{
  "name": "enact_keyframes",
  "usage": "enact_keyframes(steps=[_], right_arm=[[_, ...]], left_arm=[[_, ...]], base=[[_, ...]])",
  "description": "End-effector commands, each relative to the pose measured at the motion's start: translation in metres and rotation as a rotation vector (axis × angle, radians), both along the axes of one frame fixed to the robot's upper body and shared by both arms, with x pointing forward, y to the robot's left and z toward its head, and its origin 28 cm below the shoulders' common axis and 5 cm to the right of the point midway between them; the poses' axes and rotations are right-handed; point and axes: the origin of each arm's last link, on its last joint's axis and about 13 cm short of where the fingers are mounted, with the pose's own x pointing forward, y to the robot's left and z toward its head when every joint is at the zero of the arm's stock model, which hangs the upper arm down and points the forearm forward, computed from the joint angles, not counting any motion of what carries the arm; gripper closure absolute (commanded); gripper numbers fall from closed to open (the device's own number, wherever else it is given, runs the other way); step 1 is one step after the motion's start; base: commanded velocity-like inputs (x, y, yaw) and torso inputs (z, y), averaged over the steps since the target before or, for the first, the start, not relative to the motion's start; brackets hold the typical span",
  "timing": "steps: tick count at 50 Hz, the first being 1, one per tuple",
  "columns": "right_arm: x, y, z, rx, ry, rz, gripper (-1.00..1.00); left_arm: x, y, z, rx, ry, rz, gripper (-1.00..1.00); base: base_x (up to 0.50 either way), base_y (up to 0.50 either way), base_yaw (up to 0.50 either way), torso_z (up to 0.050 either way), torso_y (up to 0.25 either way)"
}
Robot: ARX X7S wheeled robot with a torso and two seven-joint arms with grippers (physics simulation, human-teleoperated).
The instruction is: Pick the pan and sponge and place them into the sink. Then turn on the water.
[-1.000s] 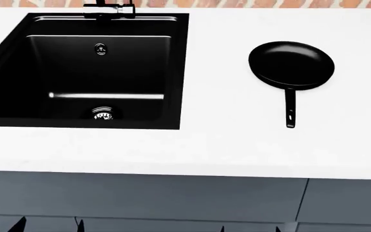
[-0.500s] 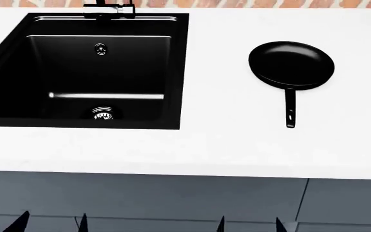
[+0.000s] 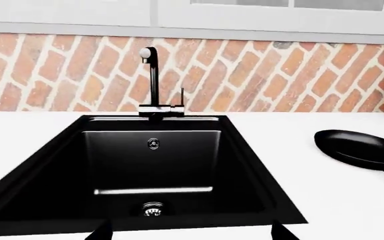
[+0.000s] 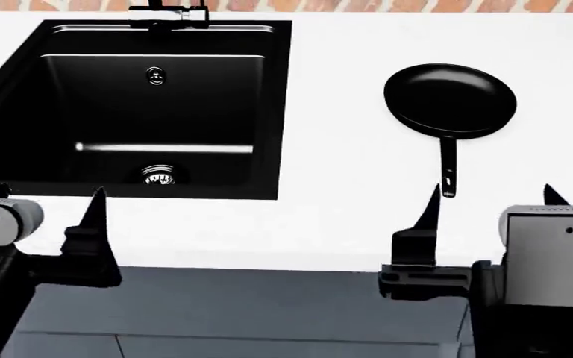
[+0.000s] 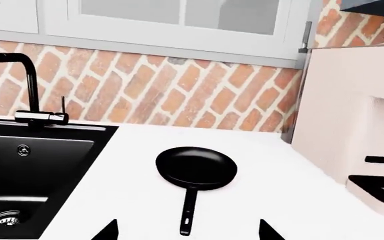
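The black pan (image 4: 450,99) lies on the white counter (image 4: 346,224) to the right of the sink (image 4: 278,112), its long handle (image 4: 448,170) pointing at the front edge. The sink (image 3: 245,165) holds only its drain strainer (image 4: 159,176); the tap (image 3: 153,80) with its thin lever (image 3: 182,97) stands behind it. My left gripper (image 4: 48,195) is open at the counter's front edge before the sink. My right gripper (image 4: 492,195) is open just short of the handle's end, and in the right wrist view the pan (image 5: 197,167) lies straight ahead between its fingertips (image 5: 108,231). The sponge is out of view.
A brick backsplash (image 3: 259,75) runs behind the counter. A beige appliance (image 5: 355,120) stands on the counter to the right of the pan. Dark cabinet fronts (image 4: 266,313) lie below the counter edge.
Both grippers have risen from the head view's lower edge to the counter's front edge. The pan and sink have not moved.
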Motion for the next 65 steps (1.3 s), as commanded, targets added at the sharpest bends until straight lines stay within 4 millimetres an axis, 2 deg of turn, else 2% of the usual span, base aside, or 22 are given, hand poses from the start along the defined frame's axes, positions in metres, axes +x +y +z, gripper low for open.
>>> enact_keyframes(steps=[1, 6, 14, 19, 32, 41, 51, 65], right_arm=[[-0.011, -0.032, 0.062, -0.043, 0.016, -0.013, -1.00], [-0.001, -0.042, 0.072, 0.004, 0.039, -0.004, -1.00], [-0.005, -0.048, 0.058, 0.009, 0.073, -0.011, -1.00], [-0.010, -0.052, 0.056, -0.003, 0.098, -0.031, -1.00], [-0.005, -0.053, 0.055, -0.011, 0.141, -0.018, -1.00], [-0.004, -0.058, 0.066, -0.028, 0.151, -0.027, -1.00], [-0.005, -0.059, 0.054, -0.023, 0.193, -0.029, -1.00], [-0.014, -0.066, 0.055, -0.015, 0.200, -0.068, -1.00]], left_arm=[[0.018, 0.025, 0.062, 0.073, -0.017, 0.006, -1.00], [0.024, 0.032, 0.069, 0.070, 0.023, 0.017, -1.00], [0.025, 0.040, 0.065, 0.068, 0.032, 0.042, -1.00], [0.026, 0.036, 0.060, 0.069, 0.045, 0.032, -1.00], [0.026, 0.036, 0.057, 0.075, 0.055, 0.021, -1.00], [0.029, 0.034, 0.058, 0.068, 0.051, 0.017, -1.00], [0.029, 0.035, 0.060, 0.070, 0.049, 0.012, -1.00], [0.029, 0.033, 0.058, 0.072, 0.054, 0.000, -1.00]], base=[[0.00, 0.00, 0.00, 0.000, 0.000], [0.00, 0.00, 0.00, 0.000, 0.000], [0.00, 0.00, 0.00, 0.000, 0.000], [0.29, 0.01, 0.00, 0.000, 0.000], [0.43, 0.05, 0.00, 0.000, 0.000], [0.42, 0.20, 0.00, 0.000, 0.000], [0.24, 0.20, 0.00, 0.000, 0.000], [0.23, 0.01, 0.00, 0.000, 0.001]])
